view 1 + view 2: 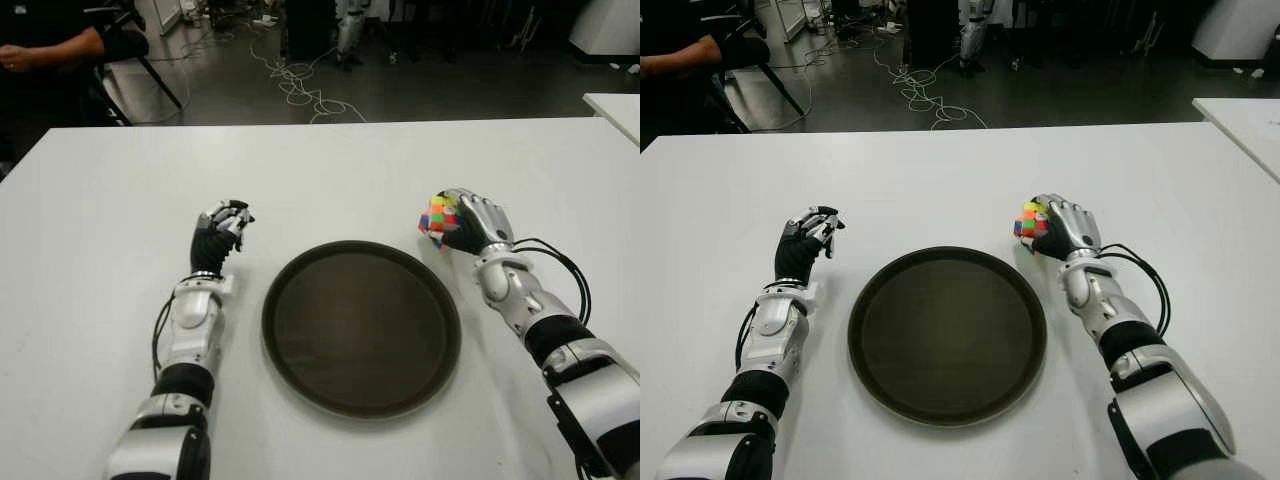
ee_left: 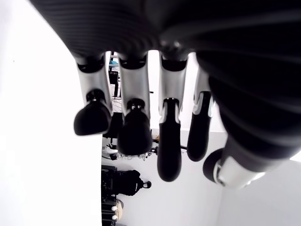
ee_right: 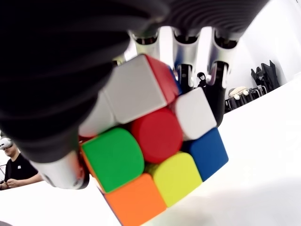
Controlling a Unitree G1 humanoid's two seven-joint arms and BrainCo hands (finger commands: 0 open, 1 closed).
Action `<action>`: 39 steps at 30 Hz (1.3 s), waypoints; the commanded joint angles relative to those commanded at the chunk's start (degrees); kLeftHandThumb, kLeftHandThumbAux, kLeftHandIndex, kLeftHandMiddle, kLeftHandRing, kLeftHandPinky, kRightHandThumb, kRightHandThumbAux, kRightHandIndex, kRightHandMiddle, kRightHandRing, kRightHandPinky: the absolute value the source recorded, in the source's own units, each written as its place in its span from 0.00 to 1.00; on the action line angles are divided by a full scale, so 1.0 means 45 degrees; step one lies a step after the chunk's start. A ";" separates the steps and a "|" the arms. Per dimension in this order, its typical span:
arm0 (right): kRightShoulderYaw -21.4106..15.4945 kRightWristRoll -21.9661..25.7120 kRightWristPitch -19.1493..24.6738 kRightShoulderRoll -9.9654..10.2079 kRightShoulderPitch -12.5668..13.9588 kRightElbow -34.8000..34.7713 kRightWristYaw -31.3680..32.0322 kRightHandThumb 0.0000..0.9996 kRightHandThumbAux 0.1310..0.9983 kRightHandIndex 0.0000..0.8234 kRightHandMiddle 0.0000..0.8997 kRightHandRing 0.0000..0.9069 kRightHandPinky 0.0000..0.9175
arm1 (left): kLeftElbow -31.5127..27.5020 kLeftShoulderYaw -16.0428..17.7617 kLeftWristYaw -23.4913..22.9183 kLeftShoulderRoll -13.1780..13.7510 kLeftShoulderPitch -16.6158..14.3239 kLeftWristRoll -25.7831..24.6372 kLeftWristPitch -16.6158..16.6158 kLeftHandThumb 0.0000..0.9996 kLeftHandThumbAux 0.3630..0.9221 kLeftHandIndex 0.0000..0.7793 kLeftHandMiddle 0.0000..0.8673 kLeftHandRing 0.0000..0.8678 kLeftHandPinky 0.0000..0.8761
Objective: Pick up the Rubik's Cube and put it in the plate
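Right wrist view showed the cube [image 3: 150, 150] gripped by the right hand [image 1: 470, 222], at the plate's [image 1: 300, 380] two o'clock. Placement remained undone. The left hand [image 1: 222, 225], at ten o'clock, was curled and empty.

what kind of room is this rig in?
Likely a robotics lab or workshop: loose cables on the dark floor behind the white table, legs of another robot standing at the back, and a seated person at the table's far left.
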 joint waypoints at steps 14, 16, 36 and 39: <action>-0.0134 -0.0474 -0.0600 -0.0179 0.2498 -0.5928 -0.0602 0.83 0.65 0.46 0.55 0.51 0.53 | 0.0138 0.0078 -0.0206 -0.0028 -0.0029 -0.0131 -0.0197 0.86 0.52 0.54 0.63 0.88 0.90; -0.0220 -0.0481 -0.1060 -0.0338 0.2964 -0.6908 -0.0581 0.87 0.64 0.45 0.54 0.53 0.55 | 0.0151 0.0085 -0.0218 -0.0036 -0.0030 -0.0129 -0.0257 0.86 0.53 0.54 0.63 0.88 0.89; -0.0873 -0.0128 -0.3446 -0.0284 0.5183 -1.1470 0.0521 0.94 0.62 0.42 0.55 0.64 0.70 | 0.0097 -0.0036 0.0111 -0.0071 -0.0037 0.0080 -0.0310 0.86 0.52 0.55 0.63 0.87 0.89; -0.0635 0.0134 -0.4123 -0.0063 0.5025 -1.0669 0.0788 0.94 0.63 0.42 0.55 0.65 0.71 | 0.0168 -0.0037 0.0047 -0.0081 -0.0067 0.0045 -0.0376 0.86 0.52 0.55 0.63 0.88 0.90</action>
